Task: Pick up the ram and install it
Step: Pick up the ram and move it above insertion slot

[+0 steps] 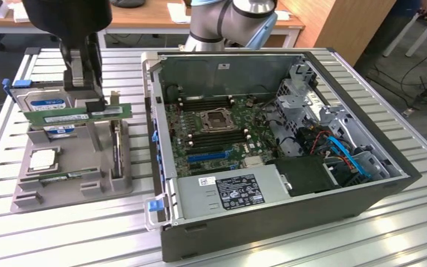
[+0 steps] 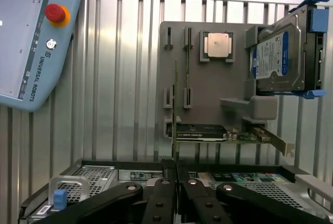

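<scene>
The ram (image 1: 76,115), a long thin green stick with a pale label, hangs level above the grey parts holder (image 1: 73,167) at the exterior view's left. My gripper (image 1: 84,103) comes down from above and is shut on the stick's upper edge. In the wrist view the ram (image 2: 174,109) appears edge-on as a thin line running out from between my gripper's (image 2: 175,174) black fingers (image 2: 161,193), over the holder (image 2: 208,94). A second, similar stick (image 2: 188,68) stands in the holder's slots. The open computer case (image 1: 391,183) with its green motherboard (image 1: 213,125) lies at the exterior view's right.
On the holder sit a hard drive with a blue label (image 2: 276,57), a silver processor (image 2: 217,44) and an expansion card (image 2: 200,132). A teach pendant (image 2: 31,42) lies on the slatted metal table (image 1: 50,233). The case holds a power supply (image 1: 228,192) and blue cables (image 1: 347,156).
</scene>
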